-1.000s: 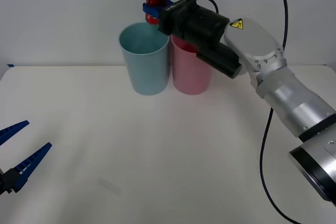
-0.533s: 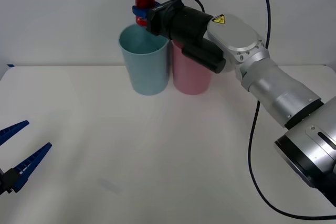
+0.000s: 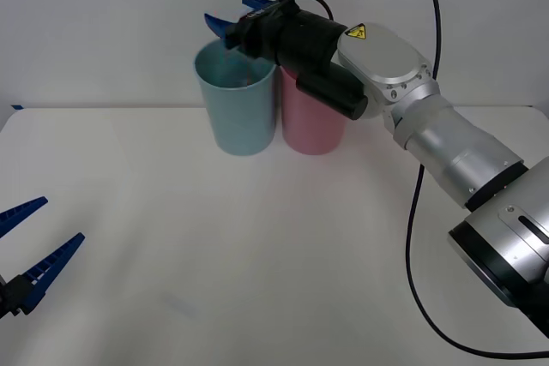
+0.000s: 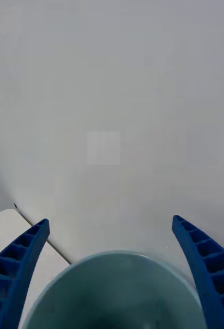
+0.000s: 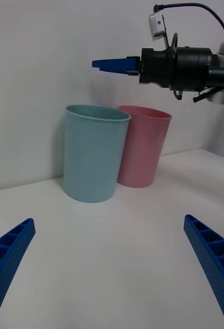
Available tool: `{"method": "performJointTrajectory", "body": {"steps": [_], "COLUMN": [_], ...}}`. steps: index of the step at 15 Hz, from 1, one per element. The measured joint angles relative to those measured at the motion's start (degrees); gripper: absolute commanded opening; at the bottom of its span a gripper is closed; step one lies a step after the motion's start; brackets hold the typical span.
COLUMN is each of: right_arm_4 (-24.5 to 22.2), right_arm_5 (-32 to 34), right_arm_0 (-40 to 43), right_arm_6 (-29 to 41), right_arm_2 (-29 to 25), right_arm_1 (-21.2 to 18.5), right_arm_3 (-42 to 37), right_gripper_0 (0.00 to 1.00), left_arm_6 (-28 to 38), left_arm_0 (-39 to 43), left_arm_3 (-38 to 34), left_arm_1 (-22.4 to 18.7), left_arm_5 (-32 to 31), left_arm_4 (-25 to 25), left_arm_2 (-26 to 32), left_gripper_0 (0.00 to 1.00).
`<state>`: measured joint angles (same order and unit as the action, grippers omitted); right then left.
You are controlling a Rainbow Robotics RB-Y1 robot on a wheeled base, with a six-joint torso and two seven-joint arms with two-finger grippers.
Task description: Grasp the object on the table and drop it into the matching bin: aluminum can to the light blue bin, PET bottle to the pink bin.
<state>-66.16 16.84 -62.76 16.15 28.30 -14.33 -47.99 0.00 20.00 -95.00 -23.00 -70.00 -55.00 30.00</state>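
right gripper [image 3: 233,16] open-fingered above light blue bin [image 3: 238,105].

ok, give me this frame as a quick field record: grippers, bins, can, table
right gripper: open, fingers spread, above the mouth of the light blue bin
left gripper: open, low at the robot's left edge of the table, far from the bins
light blue bin: upright at the far side of the table, touching or nearly touching the pink bin
pink bin: upright, on the light blue bin's right, partly behind the right arm
can: not held by either gripper; a reddish patch shows inside the light blue bin's rim
table: white
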Motion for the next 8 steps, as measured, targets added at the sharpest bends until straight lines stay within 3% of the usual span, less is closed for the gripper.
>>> {"method": "performJointTrajectory", "body": {"steps": [8], "right_arm_4": [2.75], "right_arm_5": [0.63], "right_arm_0": [2.24], "right_arm_6": [-0.93], "right_arm_2": [0.0], "right_arm_1": [-2.44], "right_arm_3": [-3.12], "right_gripper_0": [1.0], "left_arm_6": [0.0], "left_arm_0": [0.0], "left_arm_3": [0.0], "left_arm_1": [0.0], "left_arm_5": [0.0], "left_arm_4": [0.0], "left_arm_2": [0.0], "left_gripper_0": [1.0]}}
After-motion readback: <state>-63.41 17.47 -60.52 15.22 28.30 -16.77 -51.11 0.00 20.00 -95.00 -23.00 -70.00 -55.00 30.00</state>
